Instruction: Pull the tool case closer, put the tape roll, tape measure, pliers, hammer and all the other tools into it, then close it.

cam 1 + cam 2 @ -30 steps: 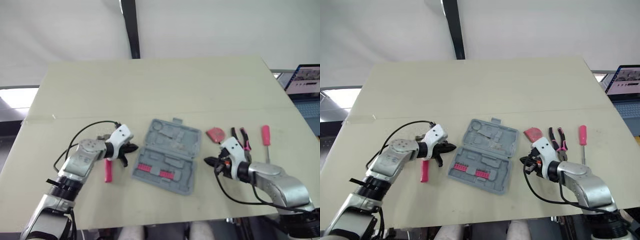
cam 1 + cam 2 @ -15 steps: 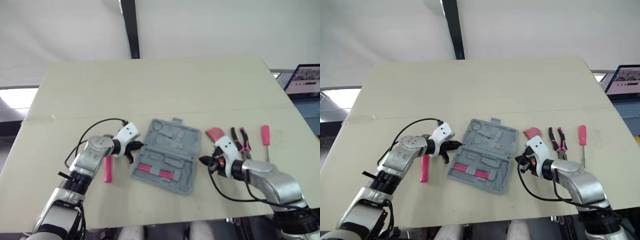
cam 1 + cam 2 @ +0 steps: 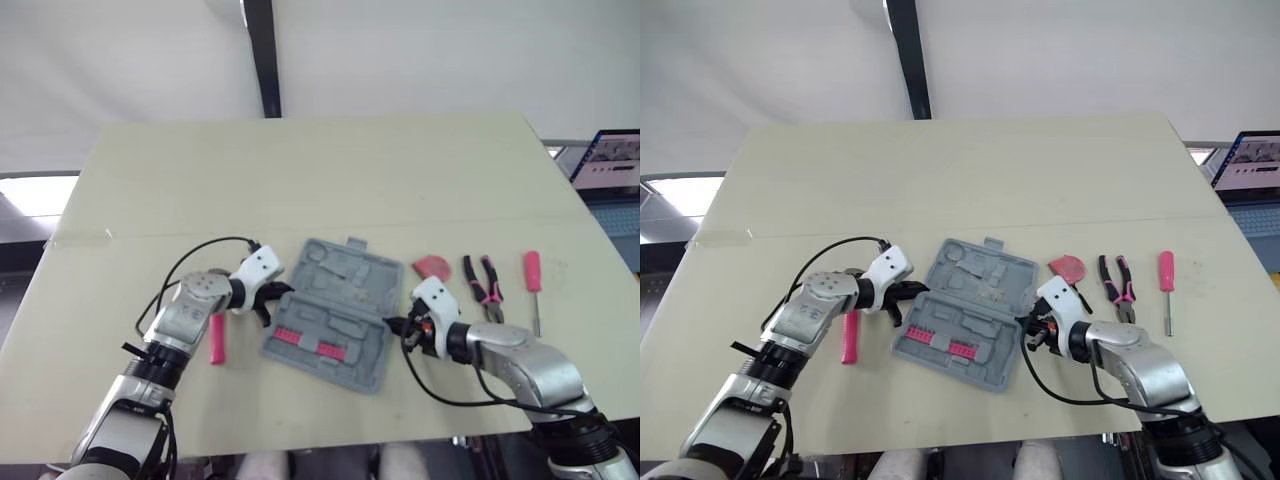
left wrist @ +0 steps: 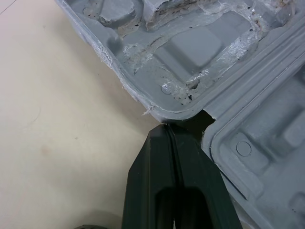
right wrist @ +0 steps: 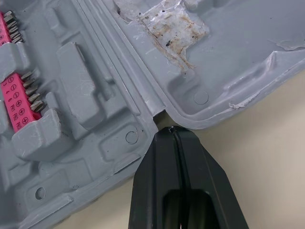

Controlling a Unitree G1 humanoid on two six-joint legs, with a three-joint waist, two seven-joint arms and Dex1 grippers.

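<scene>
On the table (image 3: pixel 300 180), the open case (image 3: pixel 335 310) lies between the arms; left gripper (image 3: pixel 284 292) and right gripper (image 3: pixel 393 324), fingers clenched together on nothing, sit tips-first at its hinge notches.

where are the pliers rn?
On the robot's right in the left eye view: the pliers lie right of the open tool case, between a red tool and the pink-handled screwdriver.

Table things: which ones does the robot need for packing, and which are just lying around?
For the job: tool case, pliers, pink screwdriver, red tool beside the case, pink-handled tool left of the case.
Just lying about: laptop right of the table, black pole behind it.
</scene>
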